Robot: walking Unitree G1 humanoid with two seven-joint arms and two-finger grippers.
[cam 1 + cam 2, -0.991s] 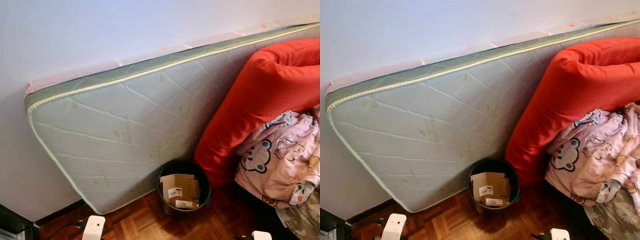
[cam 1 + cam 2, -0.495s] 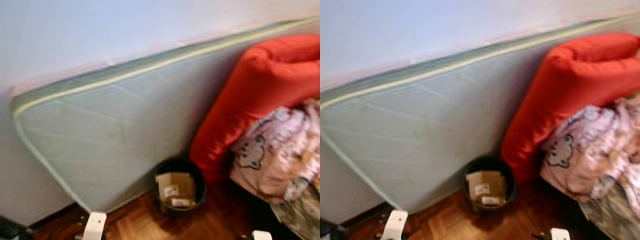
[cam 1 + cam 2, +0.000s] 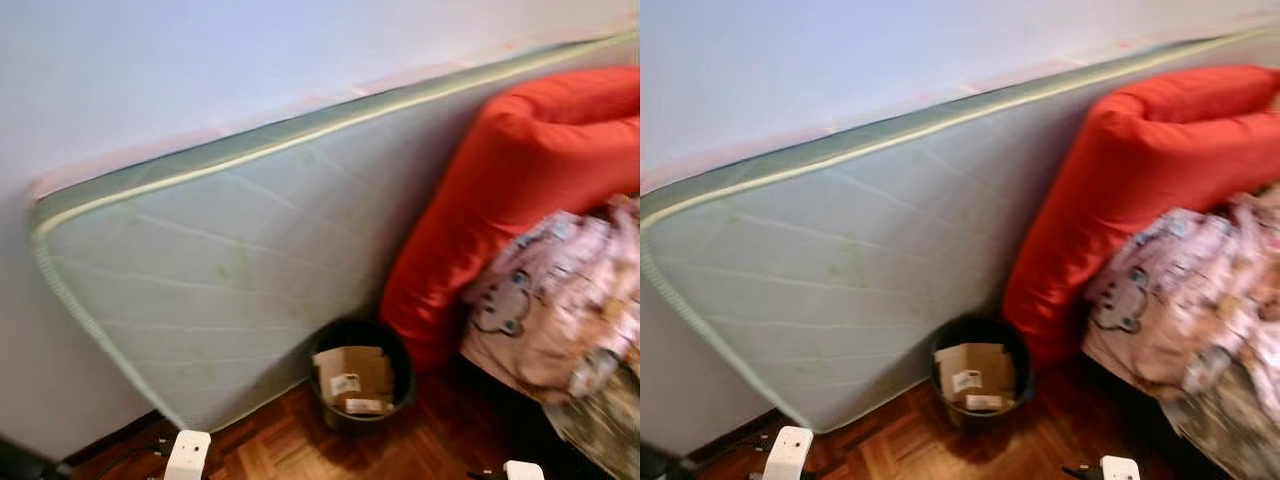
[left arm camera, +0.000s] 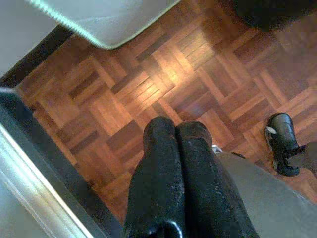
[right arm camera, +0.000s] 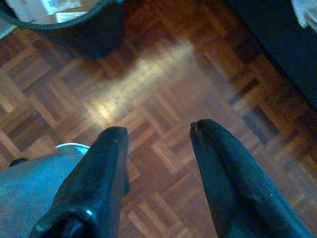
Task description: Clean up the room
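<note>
One bin (image 3: pixel 364 388), black and holding cardboard (image 3: pixel 356 379), sits at the lower middle of the frame, touching the mattress (image 3: pixel 220 270) propped on the wall, just beside the red cushion (image 3: pixel 500 200) and pink bedding (image 3: pixel 560 300) at right. Compared with a second ago the whole view has swung and blurred, so the camera moved, not the things; the robot seems to be repositioning, with nothing yet picked up. Left gripper (image 4: pixel 174 130) hangs pressed together over parquet (image 4: pixel 148 89); right gripper (image 5: pixel 158 131) is spread, empty.
</note>
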